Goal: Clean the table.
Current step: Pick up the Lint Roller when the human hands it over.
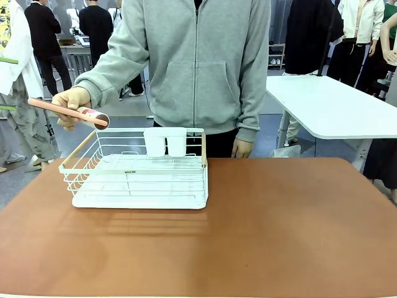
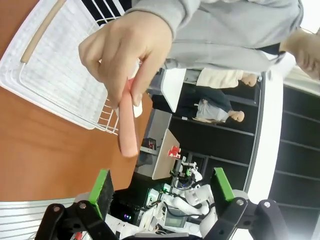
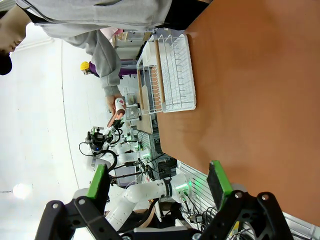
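Left gripper wide open, empty; just ahead a hand holds a pink roller beside the rack edge. Right gripper open too, bare table ahead.

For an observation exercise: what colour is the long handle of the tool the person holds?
Salmon pink handle, clearest in the left wrist view.

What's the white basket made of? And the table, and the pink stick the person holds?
Basket: thin white wires, likely coated metal, with pale side bars that look like wood. Table: smooth reddish-brown matte top, maybe laminate or a mat; hard to tell. Stick: smooth pink handle, probably plastic.
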`<state>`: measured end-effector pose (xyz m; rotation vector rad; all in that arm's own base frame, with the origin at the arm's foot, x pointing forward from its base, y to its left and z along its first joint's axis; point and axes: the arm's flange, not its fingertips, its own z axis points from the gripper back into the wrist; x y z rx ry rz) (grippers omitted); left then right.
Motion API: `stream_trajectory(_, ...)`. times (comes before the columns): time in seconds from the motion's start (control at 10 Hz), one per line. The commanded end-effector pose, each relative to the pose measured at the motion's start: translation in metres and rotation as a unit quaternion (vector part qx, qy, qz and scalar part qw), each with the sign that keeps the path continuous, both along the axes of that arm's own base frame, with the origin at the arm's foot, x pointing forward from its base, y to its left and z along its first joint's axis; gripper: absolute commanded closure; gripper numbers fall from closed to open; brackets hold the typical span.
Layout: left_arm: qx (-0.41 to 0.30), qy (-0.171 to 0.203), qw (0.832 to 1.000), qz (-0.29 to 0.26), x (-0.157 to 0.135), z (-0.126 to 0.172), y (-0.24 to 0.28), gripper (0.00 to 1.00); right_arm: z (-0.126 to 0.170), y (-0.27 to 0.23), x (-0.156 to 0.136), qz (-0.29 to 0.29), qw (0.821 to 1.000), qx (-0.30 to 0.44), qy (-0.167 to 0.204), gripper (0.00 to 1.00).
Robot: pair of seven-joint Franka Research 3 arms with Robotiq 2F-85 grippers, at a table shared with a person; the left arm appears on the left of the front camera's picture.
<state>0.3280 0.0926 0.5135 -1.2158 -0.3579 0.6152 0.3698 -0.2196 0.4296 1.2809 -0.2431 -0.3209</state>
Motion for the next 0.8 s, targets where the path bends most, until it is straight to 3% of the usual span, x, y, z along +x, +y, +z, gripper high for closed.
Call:
stream_trajectory(0.0, 0.002, 0.027, 0.999, 0.027, -0.022, -0.035, -0.036, 0.0, 0.005, 0.0, -0.001, 0.0, 1.0, 0.003, -0.005, 0.0)
stream_trajectory(0.7, 0.033, 0.056, 0.996, 0.057, 0.007, -0.059, -0.05, 0.0, 0.005, 0.0, -0.001, 0.0, 1.0, 0.003, -0.005, 0.0)
